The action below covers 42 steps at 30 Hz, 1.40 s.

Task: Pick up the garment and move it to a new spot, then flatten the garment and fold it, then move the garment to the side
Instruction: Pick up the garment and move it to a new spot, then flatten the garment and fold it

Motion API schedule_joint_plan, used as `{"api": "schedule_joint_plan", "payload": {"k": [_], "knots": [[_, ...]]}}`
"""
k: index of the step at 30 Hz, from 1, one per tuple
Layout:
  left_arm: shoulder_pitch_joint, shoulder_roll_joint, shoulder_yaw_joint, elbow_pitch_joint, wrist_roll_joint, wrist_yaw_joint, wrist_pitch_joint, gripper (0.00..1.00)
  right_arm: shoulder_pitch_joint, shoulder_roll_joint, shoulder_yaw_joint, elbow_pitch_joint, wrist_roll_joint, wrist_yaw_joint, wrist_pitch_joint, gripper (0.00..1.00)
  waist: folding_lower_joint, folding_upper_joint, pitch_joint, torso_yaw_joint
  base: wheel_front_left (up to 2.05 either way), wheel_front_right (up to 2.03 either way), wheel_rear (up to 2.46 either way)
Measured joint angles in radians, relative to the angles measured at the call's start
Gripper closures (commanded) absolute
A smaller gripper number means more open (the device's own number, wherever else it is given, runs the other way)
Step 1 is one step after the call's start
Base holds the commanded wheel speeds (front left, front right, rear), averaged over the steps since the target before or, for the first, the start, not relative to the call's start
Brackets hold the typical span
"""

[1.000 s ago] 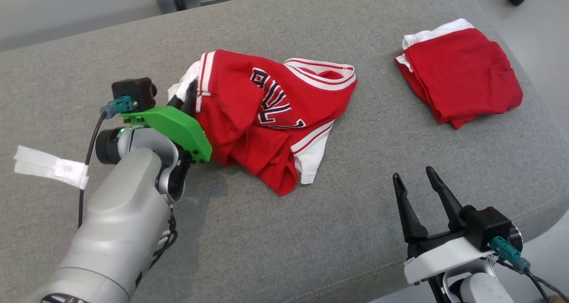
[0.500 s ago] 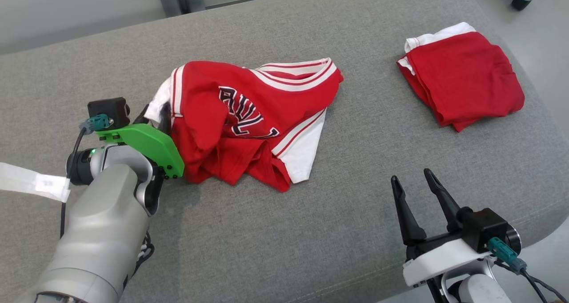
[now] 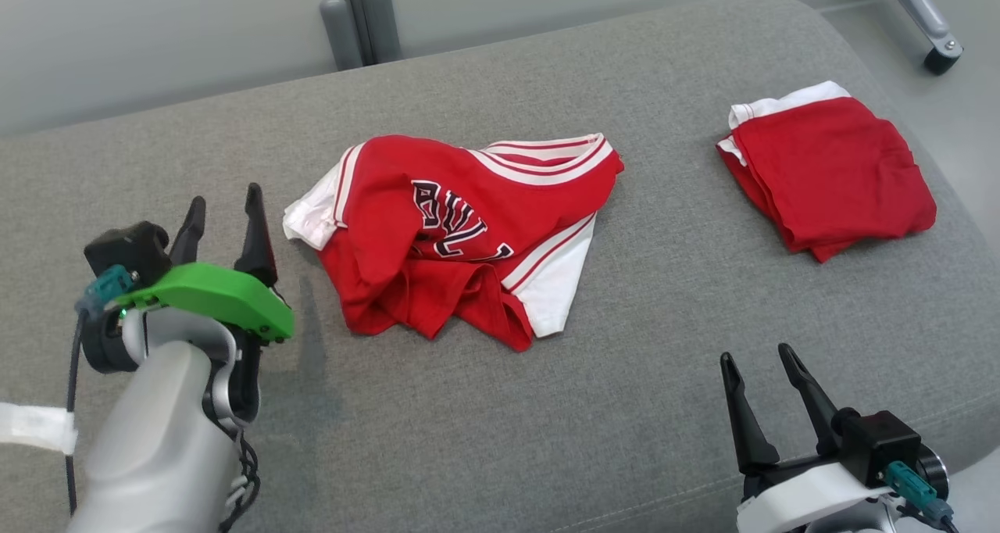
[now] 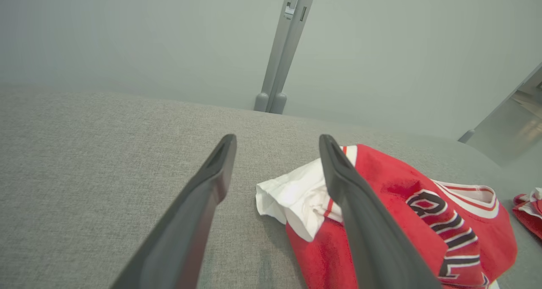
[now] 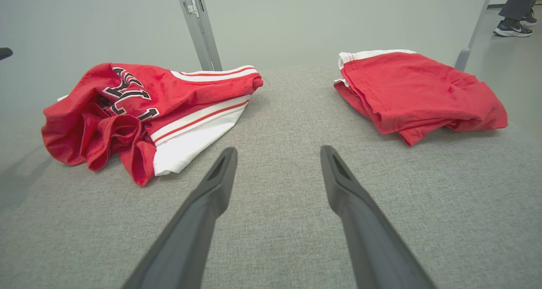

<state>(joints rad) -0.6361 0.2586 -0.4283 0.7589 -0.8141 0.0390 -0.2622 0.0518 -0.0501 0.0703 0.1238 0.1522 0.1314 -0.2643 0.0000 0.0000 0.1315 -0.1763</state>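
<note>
garment (image 3: 461, 236) is seen crumpled on the grey cushion (image 3: 547, 423), held by nothing. left gripper (image 3: 224, 197), just beside its white sleeve (image 3: 308, 222), and right gripper (image 3: 756, 353), well apart, are spread wide and empty. flattening, folding and the move aside are judged not yet done.

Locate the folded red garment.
In the head view the folded red garment lies at the upper right of the grey cushion, apart from the crumpled jersey on its left, beyond the right gripper.
</note>
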Motion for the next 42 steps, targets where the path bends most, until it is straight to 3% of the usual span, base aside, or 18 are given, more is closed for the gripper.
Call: {"api": "schedule_joint_plan", "payload": {"k": [6,11,17,27,34,42], "knots": [[0.284,-0.046,0.066,-0.360,0.173,0.057,0.000,0.00,0.044,0.000,-0.033,-0.026,-0.021,0.000,0.000,0.00,0.0000,0.0000,-0.039,0.029,0.00,0.00,0.00],[0.481,-0.077,0.114,-0.488,0.256,0.046,0.000,0.00,0.073,0.000,-0.061,-0.042,-0.035,0.000,0.000,0.00,0.0000,0.0000,-0.063,0.064,0.00,0.00,0.00],[0.623,-0.095,0.212,-0.492,0.337,-0.010,0.000,0.00,0.102,0.000,-0.098,-0.052,-0.066,0.000,0.000,0.00,0.0000,0.0000,-0.092,0.122,0.00,0.00,0.00],[0.737,-0.173,0.361,-0.541,0.472,-0.123,0.000,0.00,0.108,0.000,-0.156,-0.047,-0.114,0.000,0.000,0.00,0.0000,0.0000,-0.126,0.229,0.00,0.00,0.00],[0.755,-0.203,0.403,-0.554,0.508,-0.162,0.000,0.00,0.106,0.000,-0.174,-0.041,-0.121,0.000,0.000,0.00,0.0000,0.0000,-0.137,0.256,0.00,0.00,0.00],[0.746,-0.206,0.409,-0.541,0.526,-0.166,0.000,0.00,0.104,0.000,-0.166,-0.044,-0.121,0.000,0.000,0.00,-0.0001,0.0000,-0.132,0.238,0.00,0.00,0.00]]}}
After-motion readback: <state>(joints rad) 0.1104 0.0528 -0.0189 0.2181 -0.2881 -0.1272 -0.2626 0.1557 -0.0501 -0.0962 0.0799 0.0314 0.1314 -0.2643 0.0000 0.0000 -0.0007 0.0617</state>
